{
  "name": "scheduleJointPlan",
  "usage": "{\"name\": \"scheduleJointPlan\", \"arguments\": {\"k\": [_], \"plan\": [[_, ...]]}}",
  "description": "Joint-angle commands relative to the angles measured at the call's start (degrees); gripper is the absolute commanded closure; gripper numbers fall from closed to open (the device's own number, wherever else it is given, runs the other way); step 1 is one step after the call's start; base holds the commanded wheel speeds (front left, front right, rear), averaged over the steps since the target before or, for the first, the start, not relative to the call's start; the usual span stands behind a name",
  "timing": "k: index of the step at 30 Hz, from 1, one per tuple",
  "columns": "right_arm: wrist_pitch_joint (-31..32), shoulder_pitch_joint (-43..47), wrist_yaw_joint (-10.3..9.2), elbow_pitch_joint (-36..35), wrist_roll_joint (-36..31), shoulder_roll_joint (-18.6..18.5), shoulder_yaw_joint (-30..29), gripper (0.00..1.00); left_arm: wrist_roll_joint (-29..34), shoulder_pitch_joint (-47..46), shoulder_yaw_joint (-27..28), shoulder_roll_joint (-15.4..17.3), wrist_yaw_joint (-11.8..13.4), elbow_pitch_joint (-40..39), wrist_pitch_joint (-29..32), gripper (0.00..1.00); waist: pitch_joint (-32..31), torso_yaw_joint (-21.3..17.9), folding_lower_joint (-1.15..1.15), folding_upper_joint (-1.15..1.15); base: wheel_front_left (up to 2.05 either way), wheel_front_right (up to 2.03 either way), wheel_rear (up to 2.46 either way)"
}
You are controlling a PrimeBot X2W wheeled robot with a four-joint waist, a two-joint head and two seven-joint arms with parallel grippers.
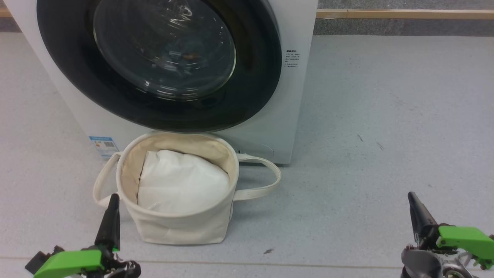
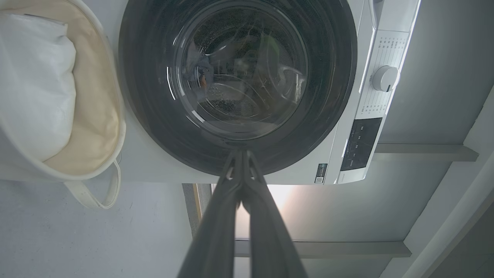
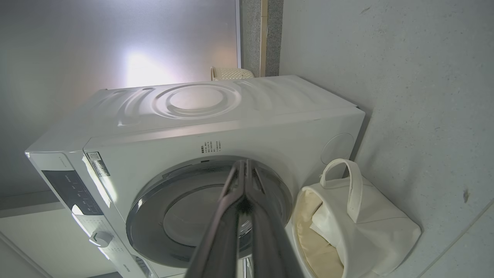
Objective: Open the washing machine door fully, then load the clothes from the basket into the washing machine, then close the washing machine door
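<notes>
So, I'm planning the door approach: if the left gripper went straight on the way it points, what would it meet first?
Most likely the washing machine door: in the left wrist view the shut left gripper aims at its black rim. The basket sits off that line, though depth is unclear.

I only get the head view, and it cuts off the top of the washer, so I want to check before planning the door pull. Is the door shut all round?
Observer: It appears so. In the right wrist view the washing machine door lies flush against the front of the washing machine.
Operator: Are the end effectors open?
Observer: No. The wrist views show the left end effector and the right end effector each closed tip to tip, holding nothing.
Operator: What's above the door?
Observer: A white dial beside a dark touch panel, on the machine's front.
</notes>
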Motion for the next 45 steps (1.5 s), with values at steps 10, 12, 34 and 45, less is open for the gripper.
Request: {"name": "scheduleJointPlan", "arguments": {"k": [10, 12, 34, 45], "plan": [[0.51, -1.43, 0.01, -2.21, 0.23, -0.19, 1.17, 1.00, -0.12, -0.96, 2.02, 0.38, 0.25, -2.20, 0.51, 1.00, 0.00, 0.00, 0.00, 0.00, 0.00, 0.00, 0.00], [0.51, -1.43, 0.01, -2.21, 0.23, -0.19, 1.17, 1.00, -0.12, -0.96, 2.02, 0.38, 0.25, -2.20, 0.51, 1.00, 0.00, 0.00, 0.00, 0.00, 0.00, 0.00, 0.00], [0.51, -1.43, 0.01, -2.21, 0.23, -0.19, 1.17, 1.00, -0.12, -0.96, 2.02, 0.38, 0.25, -2.20, 0.51, 1.00, 0.00, 0.00, 0.00, 0.00, 0.00, 0.00, 0.00], [0.51, -1.43, 0.01, -2.21, 0.23, -0.19, 1.17, 1.00, -0.12, -0.96, 2.02, 0.38, 0.25, -2.20, 0.51, 1.00, 0.00, 0.00, 0.00, 0.00, 0.00, 0.00, 0.00]]}}
